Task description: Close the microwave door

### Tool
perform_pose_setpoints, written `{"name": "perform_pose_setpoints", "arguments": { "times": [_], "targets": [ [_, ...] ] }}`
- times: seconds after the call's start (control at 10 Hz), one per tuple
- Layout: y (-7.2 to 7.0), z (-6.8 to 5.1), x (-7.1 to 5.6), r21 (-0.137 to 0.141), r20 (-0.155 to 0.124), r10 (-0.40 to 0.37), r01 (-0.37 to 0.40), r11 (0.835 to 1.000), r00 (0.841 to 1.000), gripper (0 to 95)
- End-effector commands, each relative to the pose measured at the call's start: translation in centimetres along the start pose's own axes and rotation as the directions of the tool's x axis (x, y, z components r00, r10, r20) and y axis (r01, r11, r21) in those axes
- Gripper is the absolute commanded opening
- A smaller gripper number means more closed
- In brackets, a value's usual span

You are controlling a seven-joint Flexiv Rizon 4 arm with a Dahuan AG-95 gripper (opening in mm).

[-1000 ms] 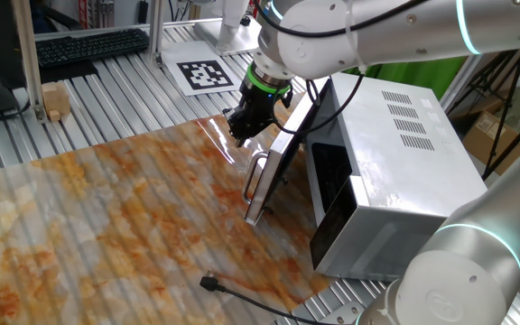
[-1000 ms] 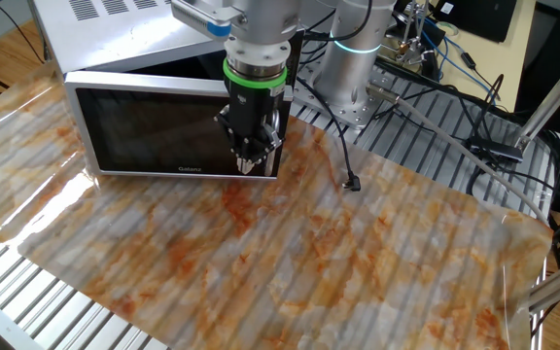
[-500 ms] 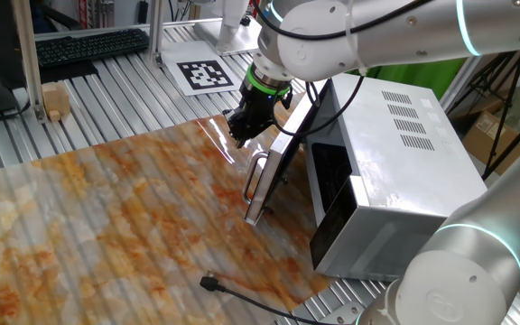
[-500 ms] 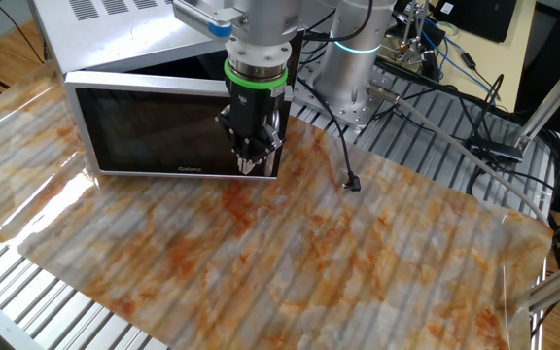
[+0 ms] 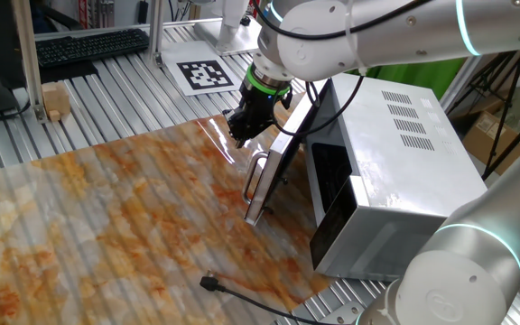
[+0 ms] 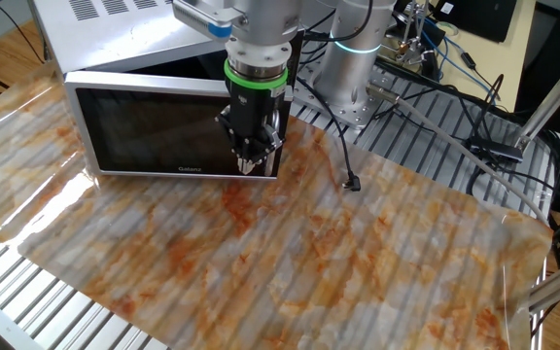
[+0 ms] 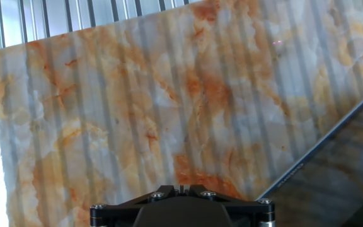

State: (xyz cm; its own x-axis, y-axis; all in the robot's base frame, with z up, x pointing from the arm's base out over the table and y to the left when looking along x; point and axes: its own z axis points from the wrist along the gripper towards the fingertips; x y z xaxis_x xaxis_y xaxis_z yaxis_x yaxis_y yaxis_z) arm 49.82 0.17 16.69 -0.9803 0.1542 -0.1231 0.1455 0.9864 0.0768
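The silver-white microwave (image 5: 404,171) stands at the table's right; in the other fixed view it (image 6: 105,24) is at the top left. Its door (image 5: 283,158) is partly open, swung out from the dark cavity, with the curved silver handle (image 5: 256,176) on its outer face. The door's dark glass (image 6: 163,131) faces the other fixed camera. My gripper (image 5: 240,137) is shut and empty, fingertips down, just outside the door's free end near the handle (image 6: 249,167). I cannot tell whether it touches the door. In the hand view the gripper (image 7: 180,188) points at the mat, with the door's edge (image 7: 345,170) at the bottom right.
A marbled orange mat (image 5: 125,217) covers the table. A black cable plug (image 5: 210,283) lies on the mat near the front; it also shows in the other fixed view (image 6: 351,182). A tag marker (image 5: 206,74), a keyboard (image 5: 88,43) and a wooden block (image 5: 54,99) sit at the back.
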Motion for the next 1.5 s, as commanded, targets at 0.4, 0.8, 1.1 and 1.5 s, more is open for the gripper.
{"name": "perform_pose_setpoints", "arguments": {
  "times": [0.4,0.8,1.1,1.5],
  "targets": [
    [0.03,0.11,-0.03,0.004,0.003,-0.010,0.010,1.000,1.000,0.0],
    [0.04,0.12,-0.03,0.004,0.002,-0.002,0.002,1.000,1.000,0.0],
    [0.04,0.12,-0.03,0.004,0.002,-0.002,0.002,1.000,1.000,0.0],
    [0.04,0.12,-0.03,0.004,0.001,-0.003,0.003,1.000,1.000,0.0]
  ]
}}
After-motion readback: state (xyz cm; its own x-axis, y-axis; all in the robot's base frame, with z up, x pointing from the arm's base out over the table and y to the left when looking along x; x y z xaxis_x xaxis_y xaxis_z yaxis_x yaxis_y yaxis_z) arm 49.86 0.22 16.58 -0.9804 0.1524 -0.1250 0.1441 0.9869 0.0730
